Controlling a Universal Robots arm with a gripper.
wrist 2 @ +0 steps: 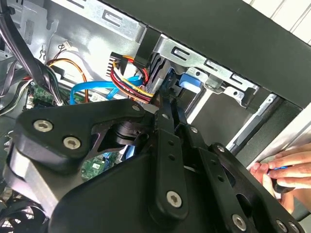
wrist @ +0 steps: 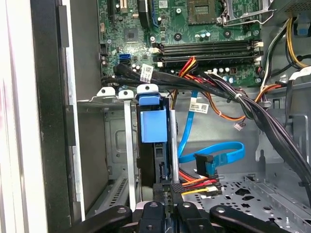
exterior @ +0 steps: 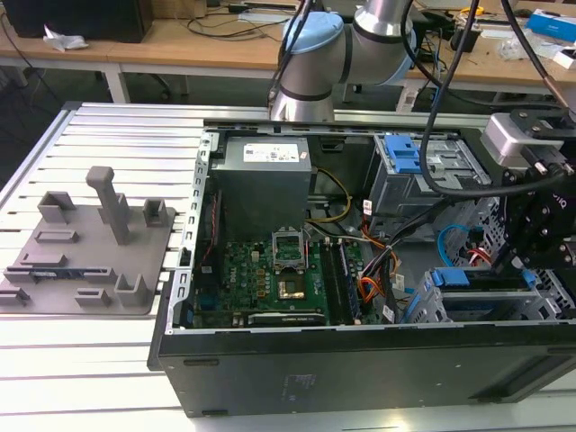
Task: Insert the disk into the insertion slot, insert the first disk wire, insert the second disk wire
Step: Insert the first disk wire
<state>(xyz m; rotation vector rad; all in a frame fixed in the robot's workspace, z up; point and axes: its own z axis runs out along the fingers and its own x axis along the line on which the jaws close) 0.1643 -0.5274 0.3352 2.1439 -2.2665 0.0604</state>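
The fingers (wrist 2: 170, 121) are drawn together and appear to pinch the near end of the disk (wrist: 153, 124). The disk sits in the insertion slot (exterior: 430, 306), at 8 o'clock from the fingers in the exterior view, its long axis running 9 to 3. The second disk wire (wrist: 228, 150) loops loose nearby, its plug apart from the disk.

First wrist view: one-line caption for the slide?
The gripper at the near end of the disk sitting in the insertion slot; second disk wire loops nearby.
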